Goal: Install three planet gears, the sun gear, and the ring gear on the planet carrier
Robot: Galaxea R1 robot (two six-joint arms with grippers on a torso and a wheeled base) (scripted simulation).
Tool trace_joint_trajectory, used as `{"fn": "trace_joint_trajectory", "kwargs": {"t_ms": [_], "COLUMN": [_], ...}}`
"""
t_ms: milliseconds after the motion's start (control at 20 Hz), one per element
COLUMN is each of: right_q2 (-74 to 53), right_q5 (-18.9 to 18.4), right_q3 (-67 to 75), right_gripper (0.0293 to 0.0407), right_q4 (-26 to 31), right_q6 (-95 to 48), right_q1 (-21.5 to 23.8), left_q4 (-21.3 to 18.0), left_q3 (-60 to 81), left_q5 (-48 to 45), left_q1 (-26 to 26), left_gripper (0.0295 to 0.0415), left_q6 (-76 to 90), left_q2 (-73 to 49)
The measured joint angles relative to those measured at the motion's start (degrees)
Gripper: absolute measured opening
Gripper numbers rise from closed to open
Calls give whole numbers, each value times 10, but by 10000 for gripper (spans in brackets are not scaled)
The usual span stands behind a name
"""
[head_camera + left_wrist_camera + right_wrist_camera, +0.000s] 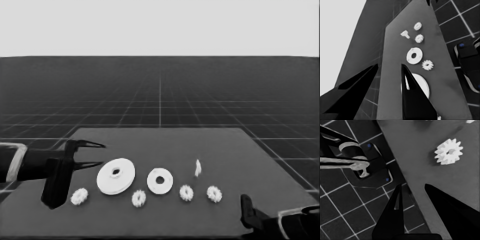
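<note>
The ring gear, the larger round part [115, 175], lies left of centre on the table, with the planet carrier, the smaller round part [160, 181], beside it on the right. Several planet gears lie along the front: one [79, 196] at the left, one [139, 198] between the discs, and two [186, 192] [214, 193] to the right. My left gripper [100, 154] waits open just left of the larger round part [422, 85], holding nothing. My right gripper [413, 186] is parked open at the table's front right corner, near the rightmost gear [449, 151].
A thin white piece [198, 168] stands right of the smaller round part. Dark machinery with blue lights [362, 167] sits past the table's edge by the right arm. The table's back half [160, 142] holds no parts.
</note>
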Motion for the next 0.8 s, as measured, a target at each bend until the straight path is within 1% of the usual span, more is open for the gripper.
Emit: {"fn": "trace_joint_trajectory", "kwargs": {"t_ms": [50,100,150,200,250,300,350,400,450,500,600,700,750,800], "right_q2": [8,5,3,1,1,0,0,0,0,0,0,0,0,0], "right_q5": [13,8,4,3,1,1,0,0,0,0,0,0,0,0], "right_q3": [30,17,9,4,2,0,0,-1,-1,-1,-2,-2,-2,-2], "right_gripper": [293,308,337,368,380,383,384,384,385,385,385,385,385,385], "right_q4": [43,26,15,9,5,3,2,1,1,1,0,0,0,0], "right_q6": [-2,-1,-1,0,0,0,0,0,0,0,0,0,0,0], "right_q1": [-31,-19,-13,-9,-6,-5,-4,-4,-4,-3,-3,-3,-3,-3], "left_q4": [-42,-25,-15,-9,205,193,98,28,-16,-42,-68,-77,-32,-7], "left_q3": [41,25,14,9,-11,-74,-159,-232,-283,-318,-354,-369,-393,-414], "left_q5": [28,17,10,6,192,365,426,437,438,438,438,439,403,381], "left_q1": [40,26,16,11,126,180,196,204,209,212,215,216,272,308], "left_gripper": [295,297,314,347,387,404,398,392,388,386,385,385,385,385], "left_q6": [-1,-1,-1,0,-278,-531,-649,-700,-722,-731,-736,-737,-734,-732], "left_q2": [-2,-1,-1,-1,-45,5,60,92,112,124,137,142,155,167]}}
